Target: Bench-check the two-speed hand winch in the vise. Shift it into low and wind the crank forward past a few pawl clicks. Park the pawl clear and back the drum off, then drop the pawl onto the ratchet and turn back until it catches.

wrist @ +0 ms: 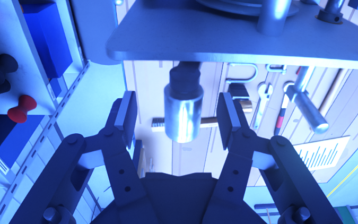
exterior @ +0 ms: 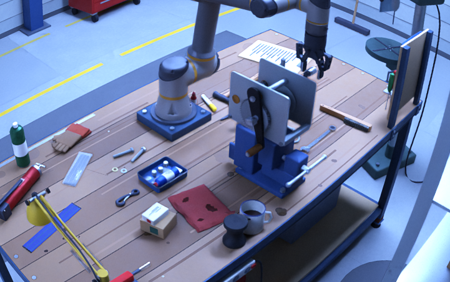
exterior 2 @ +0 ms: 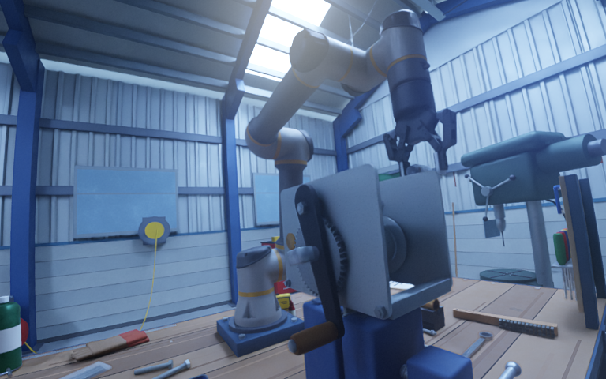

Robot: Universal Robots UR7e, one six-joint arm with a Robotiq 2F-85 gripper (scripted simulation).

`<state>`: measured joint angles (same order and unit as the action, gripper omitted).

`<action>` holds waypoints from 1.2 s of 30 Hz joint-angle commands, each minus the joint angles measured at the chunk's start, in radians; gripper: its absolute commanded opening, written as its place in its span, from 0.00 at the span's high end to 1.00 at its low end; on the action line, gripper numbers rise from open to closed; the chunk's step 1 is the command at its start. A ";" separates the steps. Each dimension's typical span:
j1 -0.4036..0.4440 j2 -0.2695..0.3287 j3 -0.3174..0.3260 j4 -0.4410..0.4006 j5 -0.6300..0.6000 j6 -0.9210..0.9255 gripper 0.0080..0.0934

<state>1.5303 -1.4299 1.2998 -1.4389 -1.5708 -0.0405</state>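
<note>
The grey hand winch (exterior: 272, 101) sits clamped in the blue vise (exterior: 268, 165), its black crank arm (exterior: 256, 115) hanging down to a wooden grip (exterior: 254, 150) on the near plate. A short steel knob (wrist: 183, 113) sticks out of the winch's far side plate (wrist: 230, 52). My gripper (wrist: 175, 122) is open and empty, straddling that knob just behind the far plate's top corner (exterior: 312, 68). The gear teeth (exterior 2: 337, 253) show on the near plate's outer face, behind the crank arm. The pawl is hidden from me.
The far plate's edge lies right in front of my fingers. Behind the winch lie a wire brush (exterior: 345, 117), a wrench (exterior: 319, 138) and a printed sheet (exterior: 272, 51). An upright board (exterior: 409, 75) stands at the bench's right end. A mug (exterior: 254, 215) and red rag (exterior: 200, 207) lie in front.
</note>
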 commanded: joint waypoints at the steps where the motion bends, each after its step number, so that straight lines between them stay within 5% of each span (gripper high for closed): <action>1: 0.000 0.000 -0.012 0.008 0.000 0.000 0.30; 17: 0.000 0.054 -0.294 0.237 0.000 0.000 0.30; 36: 0.000 0.057 -0.307 0.247 0.000 0.000 0.30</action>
<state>1.5303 -1.3719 0.9931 -1.1918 -1.5708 -0.0405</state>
